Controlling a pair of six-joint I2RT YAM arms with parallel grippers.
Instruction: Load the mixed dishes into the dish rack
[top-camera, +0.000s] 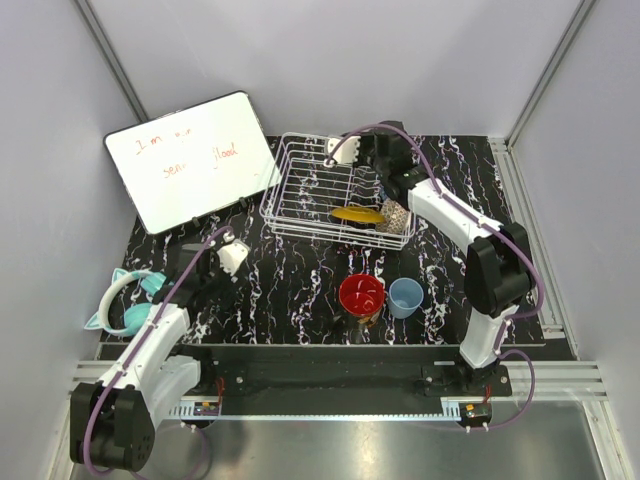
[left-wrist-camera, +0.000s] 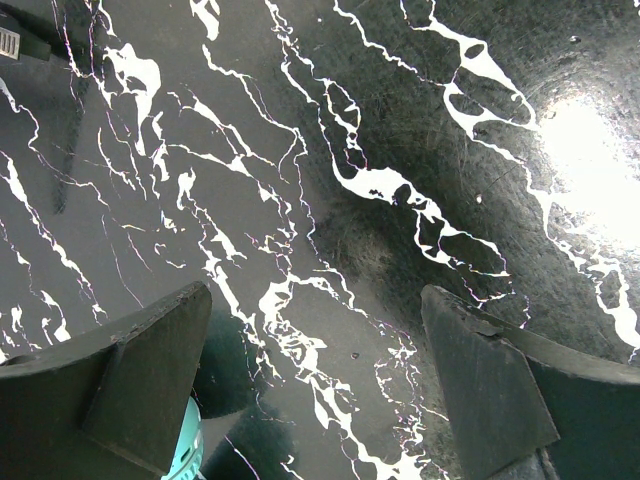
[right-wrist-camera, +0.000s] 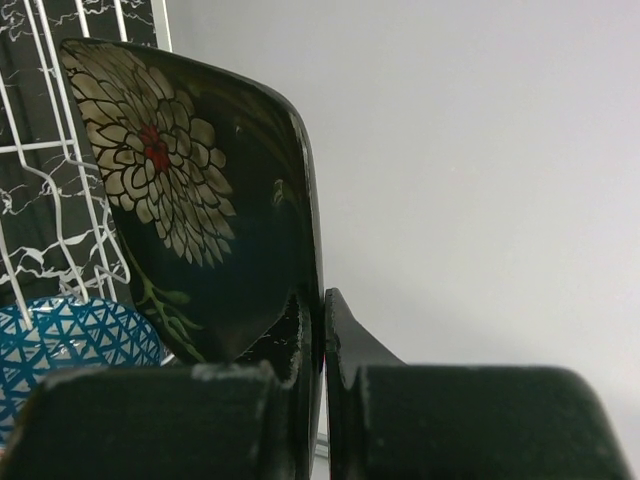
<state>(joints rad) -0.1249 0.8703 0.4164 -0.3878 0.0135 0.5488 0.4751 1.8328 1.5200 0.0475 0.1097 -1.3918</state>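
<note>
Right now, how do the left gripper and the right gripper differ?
The left gripper has its jaws wide apart; the right gripper has them shut. The left gripper holds nothing, while the right gripper pinches the rim of the floral dish. The left gripper points at the bare marbled table; the right gripper is at the dish rack. Both have dark fingers.

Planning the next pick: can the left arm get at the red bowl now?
Probably yes: the left gripper is open and empty, with only bare tabletop between it and the red bowl.
</note>
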